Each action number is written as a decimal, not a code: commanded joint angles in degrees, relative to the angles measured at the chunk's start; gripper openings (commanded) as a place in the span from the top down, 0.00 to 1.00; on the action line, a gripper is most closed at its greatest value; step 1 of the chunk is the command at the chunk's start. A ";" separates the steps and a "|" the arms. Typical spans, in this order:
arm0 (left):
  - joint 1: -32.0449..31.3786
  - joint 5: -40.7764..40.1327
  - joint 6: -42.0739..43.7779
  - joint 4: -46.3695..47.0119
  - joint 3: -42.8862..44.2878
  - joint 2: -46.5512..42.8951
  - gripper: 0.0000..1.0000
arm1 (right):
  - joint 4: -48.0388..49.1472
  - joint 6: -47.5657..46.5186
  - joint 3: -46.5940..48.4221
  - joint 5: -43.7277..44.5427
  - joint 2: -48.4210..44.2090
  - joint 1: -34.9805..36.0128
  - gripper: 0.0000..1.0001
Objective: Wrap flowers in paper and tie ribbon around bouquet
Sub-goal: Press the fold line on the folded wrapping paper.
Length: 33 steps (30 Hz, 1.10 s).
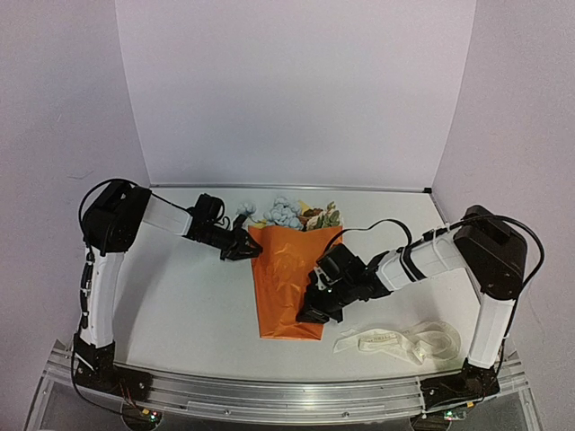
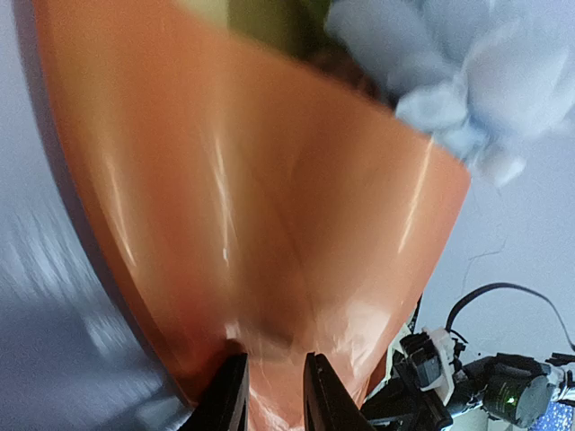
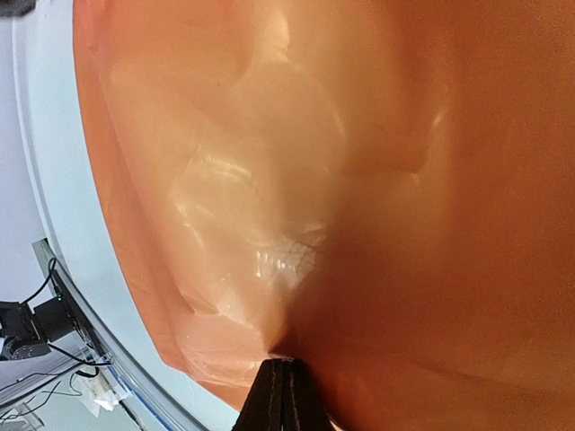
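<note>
So both tools were at the crinkly orange paper cone, left tool open near the flowers, right tool clamped lower, probably keeping it wrapped.

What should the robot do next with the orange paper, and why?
Probably move the left tool away and reach for the ribbon. The paper is already folded into a cone around the flowers, and the right tool is shut on its lower part, pinning it. The ribbon lies loose on the table, apart from the cone, so nothing is tied yet.
</note>
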 commanded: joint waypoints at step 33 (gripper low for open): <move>1.18 -8.60 4.86 -5.92 -11.70 -27.82 0.68 | -13.02 -1.45 2.61 -0.80 -11.57 -2.91 0.82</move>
